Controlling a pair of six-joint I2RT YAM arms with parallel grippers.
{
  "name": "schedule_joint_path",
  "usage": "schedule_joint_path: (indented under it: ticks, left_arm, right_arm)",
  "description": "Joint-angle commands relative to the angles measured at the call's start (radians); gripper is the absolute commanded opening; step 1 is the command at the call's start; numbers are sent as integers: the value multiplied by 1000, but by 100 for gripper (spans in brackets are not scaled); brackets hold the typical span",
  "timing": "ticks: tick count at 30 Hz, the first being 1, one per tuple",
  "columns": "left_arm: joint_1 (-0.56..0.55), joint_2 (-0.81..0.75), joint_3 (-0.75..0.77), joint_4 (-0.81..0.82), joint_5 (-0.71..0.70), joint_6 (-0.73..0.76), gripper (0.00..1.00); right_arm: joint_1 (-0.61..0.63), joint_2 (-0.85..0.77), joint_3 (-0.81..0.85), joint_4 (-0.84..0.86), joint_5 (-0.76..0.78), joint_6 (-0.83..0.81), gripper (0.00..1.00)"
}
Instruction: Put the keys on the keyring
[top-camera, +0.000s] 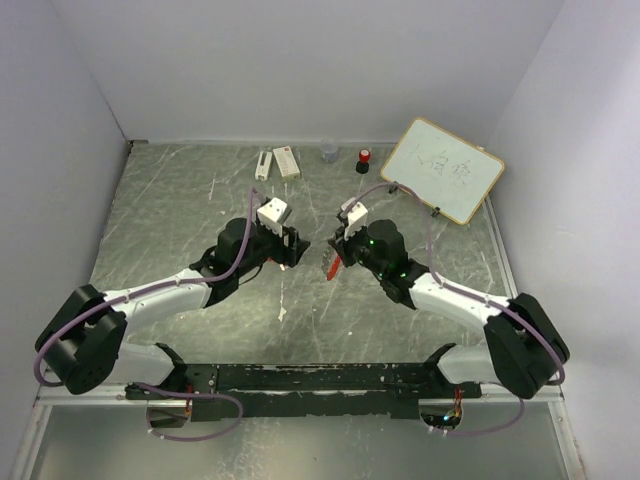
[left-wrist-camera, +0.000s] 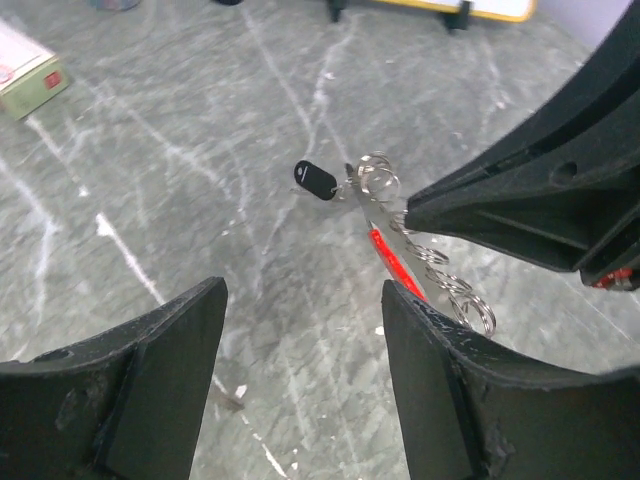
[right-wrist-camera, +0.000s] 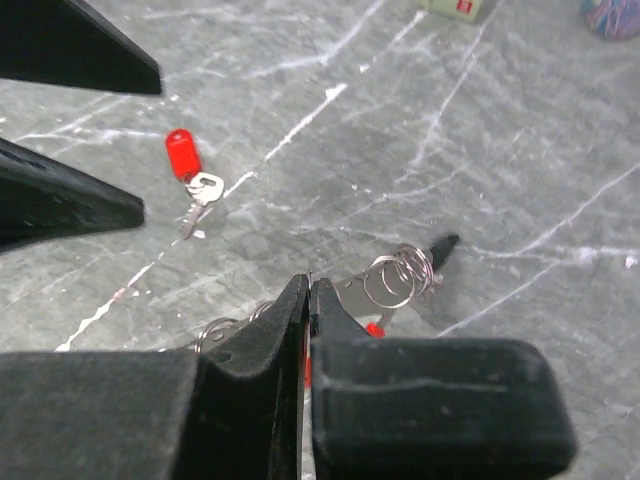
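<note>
My right gripper (right-wrist-camera: 309, 290) is shut on the keyring's thin grey metal strip, holding it above the table. Silver rings (right-wrist-camera: 400, 278) coil at the strip's far end, and a black-tagged key (right-wrist-camera: 443, 247) sits right by them; whether it is threaded on I cannot tell. The left wrist view shows the keyring (left-wrist-camera: 378, 178), the black tag (left-wrist-camera: 316, 180) and the red fob (left-wrist-camera: 395, 265) beneath the strip. The red-tagged key (right-wrist-camera: 190, 175) lies on the table, apart. My left gripper (left-wrist-camera: 305, 300) is open and holds nothing, just short of the keyring. In the top view both grippers (top-camera: 290, 248) (top-camera: 338, 255) face each other mid-table.
At the back of the table stand a whiteboard (top-camera: 442, 170), two white boxes (top-camera: 278, 162), a small grey cup (top-camera: 329, 152) and a red-capped black cylinder (top-camera: 364, 158). White walls close in the table on three sides.
</note>
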Motion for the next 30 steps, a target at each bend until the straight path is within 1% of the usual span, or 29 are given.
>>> schedule_joint_path:
  ticks: [1,3,6,12,15,18,20,21,23,24,26,30]
  left_arm:
    - [6,-4,-23,135,240,68,76]
    - [5,9,-20,146,312,85,79]
    - [4,18,-21,165,357,100,80]
    - [5,-2,-65,248,380,123,80]
    - [4,-12,-76,261,382,132,80]
    - [4,-29,-101,306,390,138,79]
    - [5,-41,-123,349,392,146,76]
    - [5,-49,-139,389,401,153,71]
    - [4,-66,-180,464,413,166,54]
    - [5,-74,-199,500,415,168,50]
    - [4,-85,-231,569,417,164,48]
    - [4,-88,-244,612,473,158,48]
  right_arm:
    - [1,-98,-52,110,-88,-92,0]
    - [2,-142,-72,126,-131,-108,0]
    - [1,-183,-80,124,-187,-130,0]
    - [2,-246,-86,103,-306,-170,0]
    - [2,-274,-96,105,-332,-172,0]
    - [2,-289,-94,91,-365,-177,0]
    - [1,-294,-88,77,-385,-180,0]
    - [1,-297,-85,71,-392,-183,0]
    - [2,-303,-84,59,-400,-187,0]
    - [2,-307,-86,56,-404,-189,0]
    - [2,-316,-88,51,-412,-190,0]
    - [1,-330,-100,58,-422,-189,0]
